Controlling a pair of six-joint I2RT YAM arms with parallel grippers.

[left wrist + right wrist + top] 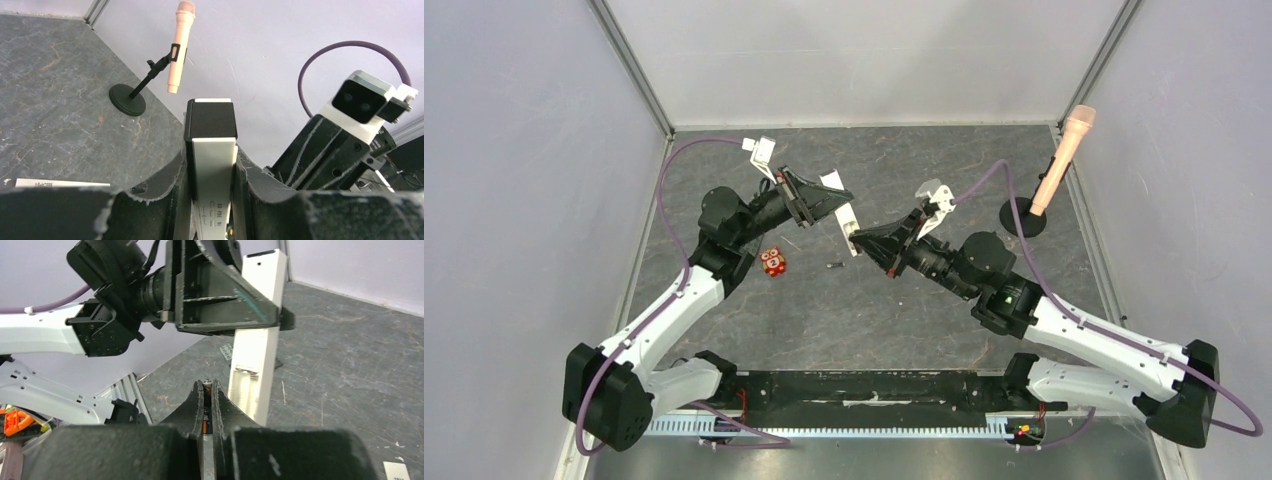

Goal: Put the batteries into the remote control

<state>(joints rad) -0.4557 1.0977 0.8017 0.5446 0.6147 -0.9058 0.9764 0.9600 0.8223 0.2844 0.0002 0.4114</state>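
Clamping the slim, flat white plastic remote control (252,347) roughly level in the left black two-finger gripper (211,161), open bay and spring facing the other arm. Pinching one thin dark cylindrical battery (207,410) tight in the right black gripper (207,390), just beside the remote's bay. Leaving the second small dark battery (832,265) lying on the table below the remote. Risking, by judgement: jamming against spring or rim through angled entry; twisting the remote in its grip under push; dropping the narrowly pinched cell.

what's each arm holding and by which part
Left fingers clamp the remote control by its front and back faces; right fingers pinch a battery by its sides.
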